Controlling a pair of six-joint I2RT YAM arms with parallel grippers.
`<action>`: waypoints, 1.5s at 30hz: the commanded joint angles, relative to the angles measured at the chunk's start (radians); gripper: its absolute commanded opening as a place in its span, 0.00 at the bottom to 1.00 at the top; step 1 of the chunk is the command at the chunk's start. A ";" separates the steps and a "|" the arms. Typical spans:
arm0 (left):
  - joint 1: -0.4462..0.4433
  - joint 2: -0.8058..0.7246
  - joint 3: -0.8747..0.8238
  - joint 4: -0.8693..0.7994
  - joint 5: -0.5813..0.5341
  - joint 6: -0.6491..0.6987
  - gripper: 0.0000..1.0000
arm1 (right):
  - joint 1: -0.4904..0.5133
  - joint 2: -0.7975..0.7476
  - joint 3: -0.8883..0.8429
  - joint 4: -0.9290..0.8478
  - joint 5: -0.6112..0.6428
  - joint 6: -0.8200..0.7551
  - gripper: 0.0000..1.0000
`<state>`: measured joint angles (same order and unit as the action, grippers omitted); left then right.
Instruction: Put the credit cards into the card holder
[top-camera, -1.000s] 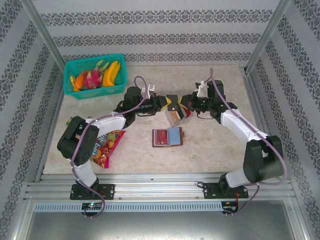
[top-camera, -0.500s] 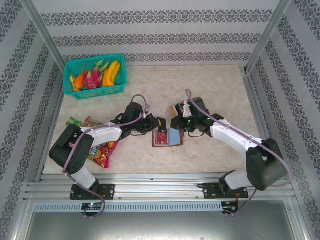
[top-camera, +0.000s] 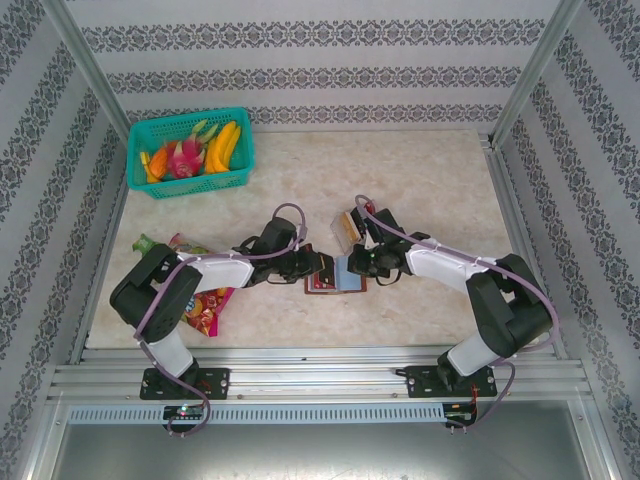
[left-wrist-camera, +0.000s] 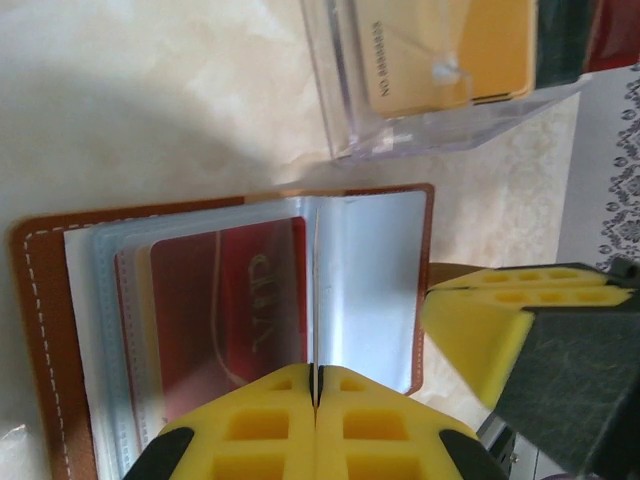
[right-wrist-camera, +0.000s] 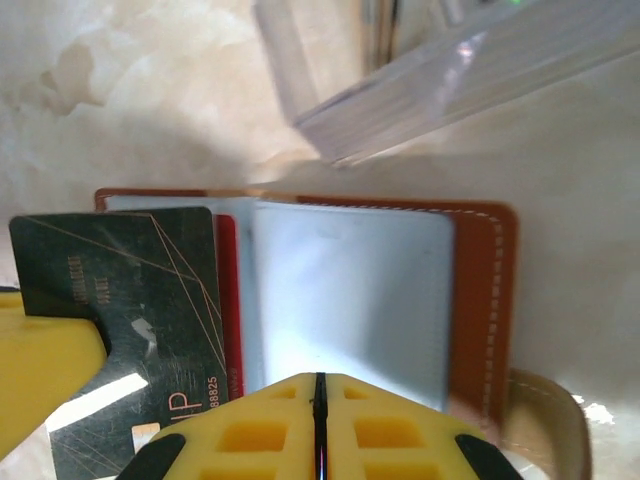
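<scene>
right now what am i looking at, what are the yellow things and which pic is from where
It's a robot: a left arm and a right arm bolted to a table, each ending in a yellow two-finger gripper. The wide picture comes from a fixed camera above and behind; each close-up from a camera on one wrist. On the table: an open brown card holder with a red card sleeved, a clear stand of cards, a basket of fruit, a snack packet. The left gripper is shut on a black card; the right gripper is shut over the holder, seemingly empty.
</scene>
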<state>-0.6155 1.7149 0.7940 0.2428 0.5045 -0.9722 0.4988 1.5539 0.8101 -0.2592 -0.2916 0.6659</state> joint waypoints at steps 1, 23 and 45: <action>-0.012 0.017 0.001 0.075 0.019 0.002 0.04 | -0.016 0.030 -0.024 -0.022 0.039 -0.028 0.12; -0.030 0.078 -0.004 0.099 -0.004 -0.008 0.05 | -0.030 0.097 -0.041 -0.051 0.101 -0.023 0.11; -0.078 0.101 -0.017 0.246 0.001 -0.092 0.05 | -0.040 0.102 -0.054 -0.031 0.091 -0.015 0.12</action>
<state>-0.6697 1.8187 0.7967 0.4362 0.4900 -1.0374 0.4664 1.6073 0.7872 -0.2531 -0.2592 0.6548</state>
